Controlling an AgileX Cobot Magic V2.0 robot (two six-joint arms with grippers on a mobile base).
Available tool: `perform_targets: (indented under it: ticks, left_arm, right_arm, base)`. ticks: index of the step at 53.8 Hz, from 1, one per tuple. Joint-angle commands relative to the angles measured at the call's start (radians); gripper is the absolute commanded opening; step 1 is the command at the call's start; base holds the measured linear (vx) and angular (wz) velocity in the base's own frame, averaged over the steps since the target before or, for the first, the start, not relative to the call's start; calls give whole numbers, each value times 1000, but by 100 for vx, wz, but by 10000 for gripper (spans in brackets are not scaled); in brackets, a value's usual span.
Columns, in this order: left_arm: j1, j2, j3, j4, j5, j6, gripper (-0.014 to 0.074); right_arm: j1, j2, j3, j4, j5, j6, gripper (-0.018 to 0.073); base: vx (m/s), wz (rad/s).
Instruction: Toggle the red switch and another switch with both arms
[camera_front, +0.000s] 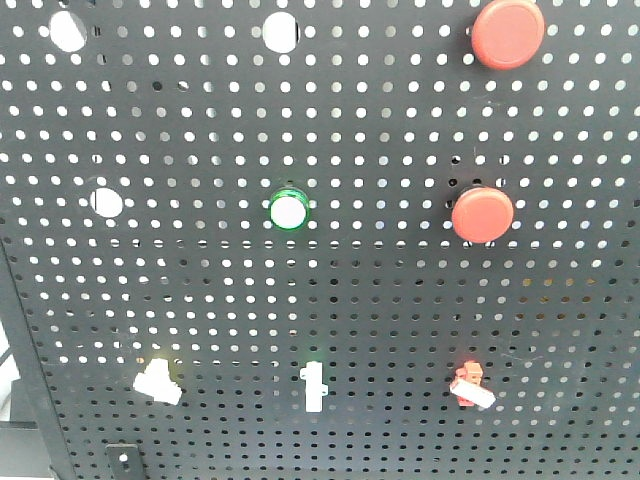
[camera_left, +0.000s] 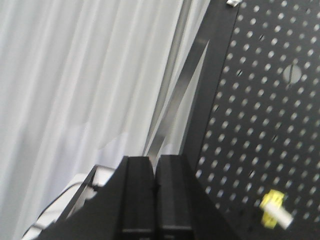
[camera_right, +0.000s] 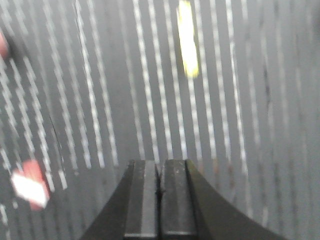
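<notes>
On the black pegboard (camera_front: 330, 290) the red switch (camera_front: 471, 384) sits at the lower right, its white lever pointing down-right. The other switch (camera_front: 157, 379), white lever on a faint yellow base, sits at the lower left. No arm shows in the front view. In the left wrist view my left gripper (camera_left: 153, 161) is shut with nothing in it, left of the board's edge, and the yellow-based switch (camera_left: 274, 209) lies to its lower right. In the blurred right wrist view my right gripper (camera_right: 160, 164) is shut and empty, with the red switch (camera_right: 30, 184) at its lower left.
Two large round red push buttons (camera_front: 507, 32) (camera_front: 482, 214) occupy the board's right side. A green-ringed white button (camera_front: 287, 211) is at the centre, a white toggle (camera_front: 313, 386) at bottom centre. White curtain (camera_left: 75, 85) hangs left of the board. A yellow streak (camera_right: 188, 40) blurs above the right gripper.
</notes>
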Motion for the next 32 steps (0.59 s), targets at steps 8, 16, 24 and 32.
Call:
perform_targets:
  ticks: [8, 16, 24, 32]
  left_arm:
    - [-6, 146, -395, 198, 165, -4, 3]
    - [-6, 329, -607, 215, 305, -2, 3]
    - [-6, 449, -689, 215, 282, -2, 3]
    - [-7, 479, -695, 210, 206, -26, 3]
  right_arm:
    - [-7, 195, -347, -98, 85, -4, -6]
    - [-7, 374, -531, -91, 212, -4, -6]
    - [-7, 485, -601, -89, 296, -4, -6]
    - [-7, 517, -602, -57, 307, -4, -6]
  base:
    - [0, 0]
    - [0, 0]
    - [0, 0]
    - [0, 0]
